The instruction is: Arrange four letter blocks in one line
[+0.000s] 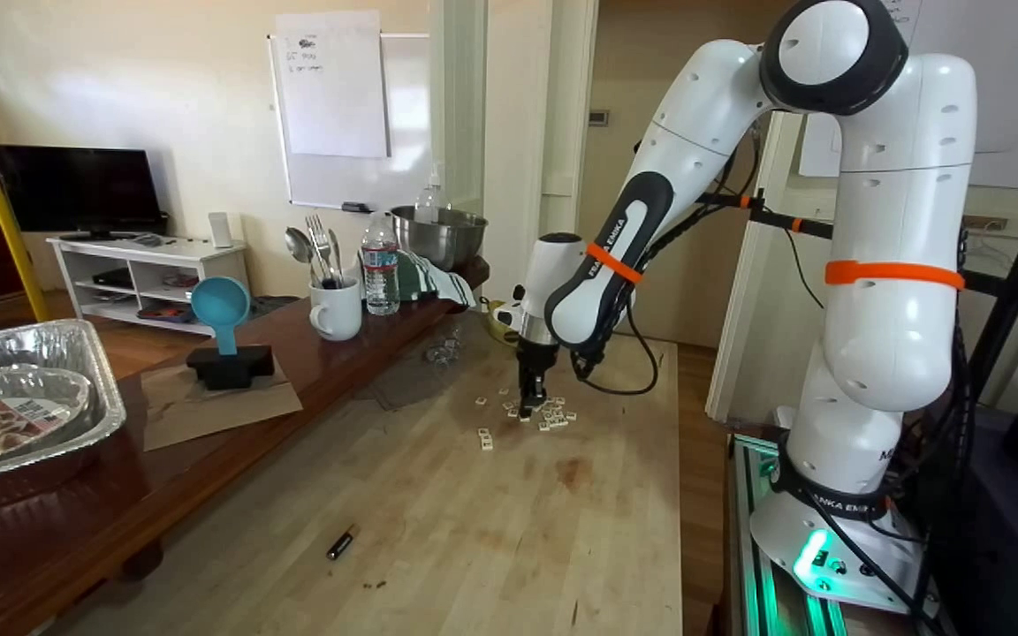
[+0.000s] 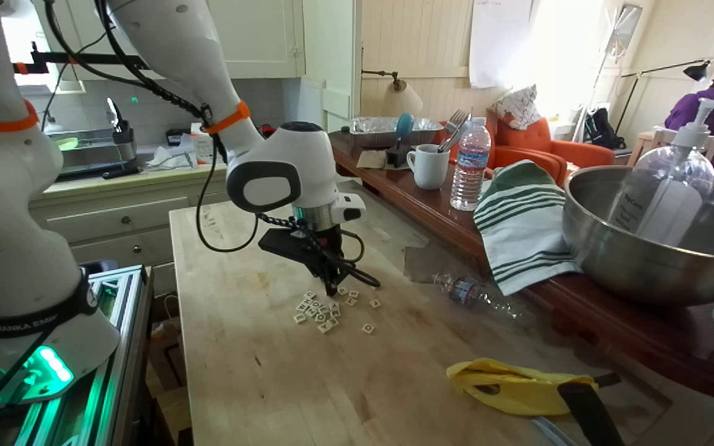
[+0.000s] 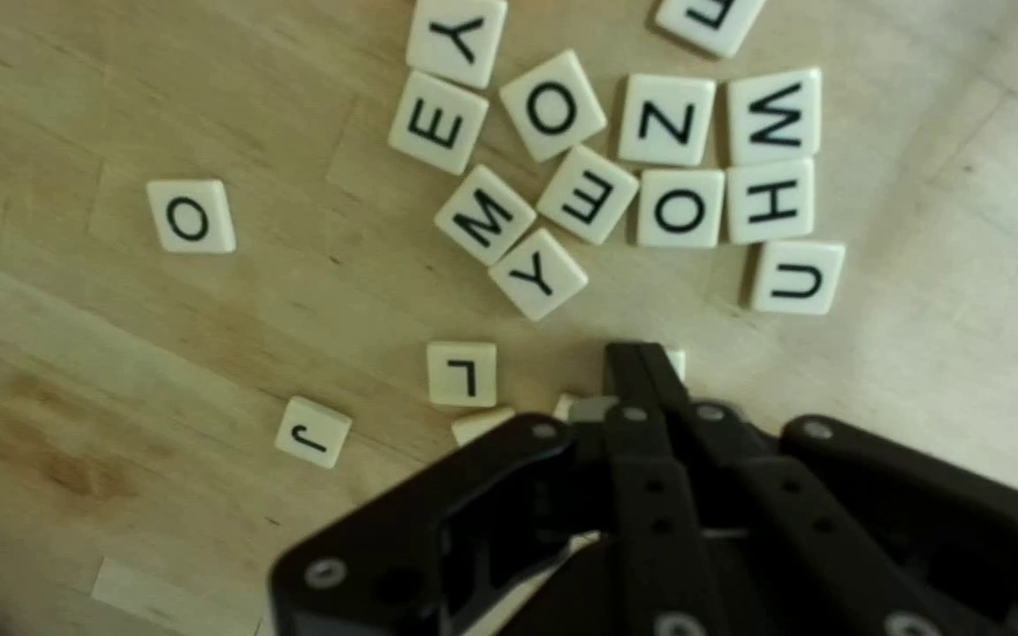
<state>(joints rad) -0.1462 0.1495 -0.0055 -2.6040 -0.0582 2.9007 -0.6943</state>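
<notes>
letter blocks (image 3: 679, 208) litter the stained wooden table (image 1: 474, 548) by the gripper (image 3: 640, 349), jaws together; from there, in an exterior view, the television (image 1: 76, 188) sits at ten o'clock.

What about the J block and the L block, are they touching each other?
Apart. The wrist view shows it plainly: a strip of wooden tabletop can be seen between the J block and the L block.
</notes>
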